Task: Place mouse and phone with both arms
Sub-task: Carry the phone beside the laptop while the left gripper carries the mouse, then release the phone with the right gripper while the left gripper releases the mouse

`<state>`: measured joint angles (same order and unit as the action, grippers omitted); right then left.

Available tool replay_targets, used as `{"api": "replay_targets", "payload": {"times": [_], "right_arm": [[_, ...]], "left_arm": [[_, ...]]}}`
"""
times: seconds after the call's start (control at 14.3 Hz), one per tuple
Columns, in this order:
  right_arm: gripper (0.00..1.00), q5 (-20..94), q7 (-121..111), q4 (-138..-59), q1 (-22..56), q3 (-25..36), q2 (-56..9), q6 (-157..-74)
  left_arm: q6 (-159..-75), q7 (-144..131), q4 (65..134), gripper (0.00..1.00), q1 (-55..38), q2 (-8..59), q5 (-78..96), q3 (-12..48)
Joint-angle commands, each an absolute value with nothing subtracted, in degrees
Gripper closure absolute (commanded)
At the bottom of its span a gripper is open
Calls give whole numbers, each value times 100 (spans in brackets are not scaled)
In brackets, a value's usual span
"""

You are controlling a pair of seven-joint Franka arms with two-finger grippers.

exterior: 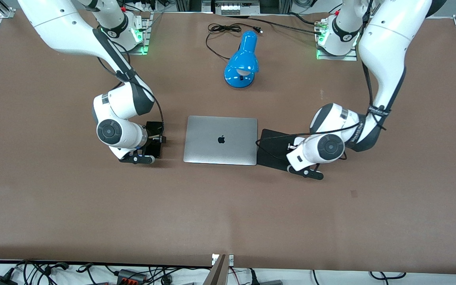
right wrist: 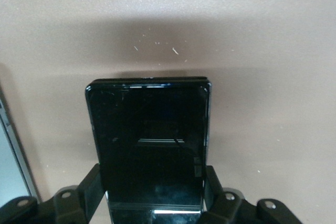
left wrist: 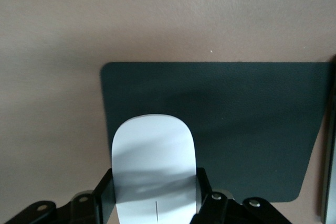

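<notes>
A closed laptop (exterior: 221,140) lies between my hands on the counter (exterior: 228,213), lamp (exterior: 242,65) farther off. My left hand (left wrist: 156,203) clamps the mouse (left wrist: 155,166) over the black pad (left wrist: 247,124); my right hand (right wrist: 154,195) clamps the phone (right wrist: 149,145) beside the laptop.

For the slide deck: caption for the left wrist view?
Left gripper holds the mouse over the black pad, fingers closed on its sides.

You can see only a bit of the mouse (left wrist: 154,169) in the front view; the left arm's wrist at three o'clock hides the rest.
</notes>
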<state>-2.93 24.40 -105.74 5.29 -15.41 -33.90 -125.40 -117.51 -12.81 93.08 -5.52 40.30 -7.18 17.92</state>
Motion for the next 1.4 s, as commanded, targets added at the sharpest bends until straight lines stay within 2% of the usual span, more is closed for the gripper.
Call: {"api": "replay_targets", "payload": {"times": [0.0, 0.28, 0.7, 0.77, 0.84, 1.05, 1.26, 1.33], "right_arm": [[70, -211, 2768, -10415, 799, -1529, -3489, -12533], [70, -193, 2812, -10415, 870, -1529, -3717, -12919], [70, -193, 2979, -10415, 949, -1529, -3753, -12946], [70, -193, 3049, -10415, 941, -1529, -3753, -12946], [70, -193, 3180, -10415, 949, -1529, -3762, -12946], [70, -246, 3252, -10415, 1002, -1529, -3779, -12955], [70, -255, 3208, -10415, 1002, -1529, -3779, -12955], [65, -255, 3208, -10415, 1019, -1529, -3779, -12955]], "left_arm": [[-11970, -1353, 9202, 41, -588, 4253, -773, 1775], [-12050, -1634, 9202, 41, -685, 4280, -773, 1775], [-12252, -1731, 9211, 39, -764, 4333, -466, 1767], [-12261, -1731, 9211, 31, -765, 4377, -457, 1775], [-12269, -1731, 9211, 0, -773, 4377, -466, 1767], [-12208, -1723, 9202, 0, -765, 4307, -501, 1767], [-11946, -1644, 9185, 0, -485, 3965, -518, 1758], [-11788, -1635, 9185, 0, -335, 3816, -527, 1767]]}}
